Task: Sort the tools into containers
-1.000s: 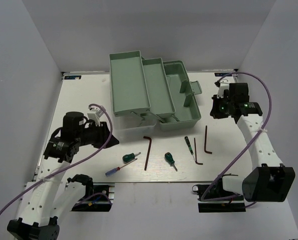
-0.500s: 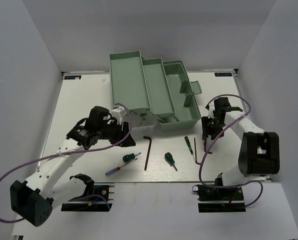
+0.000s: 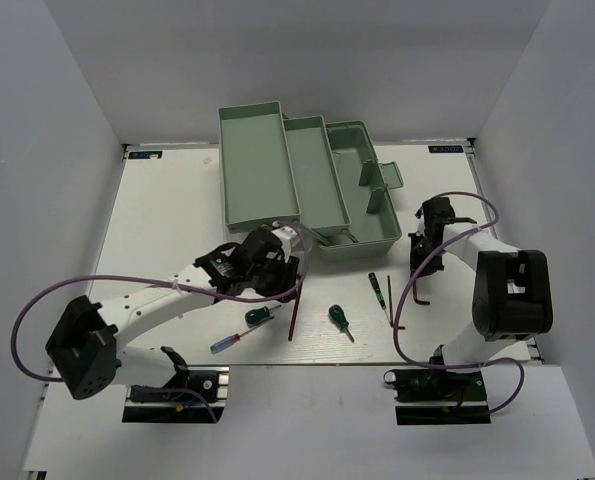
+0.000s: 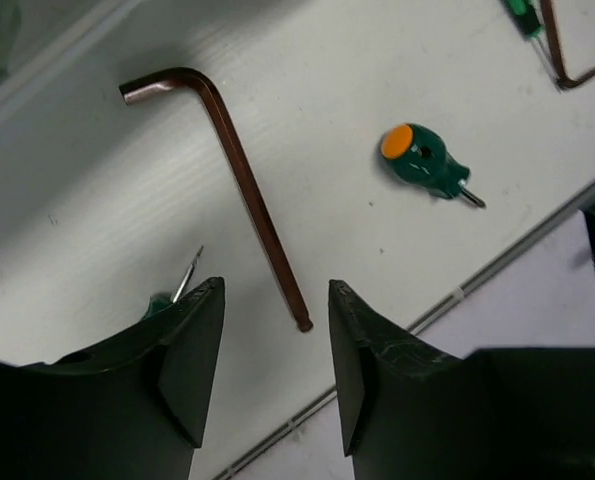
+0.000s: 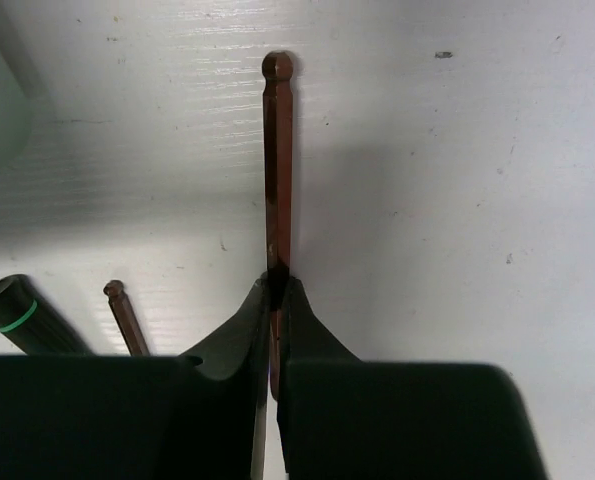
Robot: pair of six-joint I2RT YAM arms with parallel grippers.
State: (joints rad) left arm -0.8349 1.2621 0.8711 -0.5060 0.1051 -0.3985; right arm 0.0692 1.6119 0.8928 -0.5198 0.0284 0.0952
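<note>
**Right gripper**: jaws together, clamped on the shaft of the right key. The key lies flat on the bench, just right of the toolbox. The grip sits part-way along the shaft, and the ball end projects beyond the fingers.

Recommended: raise the key straight up before any sideways travel, so the bent leg does not drag. A thin hex shaft is likely to swivel in the jaws. Carry it slowly and lower it well into a compartment before release.

**Left gripper**: jaws apart, hovering over the near end of the middle key, with no contact visible.

Recommended: move further along the shaft, so the fingers straddle it rather than its tip. Then descend close to the bench and close.

**Hazards:** a screwdriver lies just beside the left finger and could be nudged. The stubby screwdriver lies apart to the right. Both arms serve one toolbox, so stagger their approaches.
</note>
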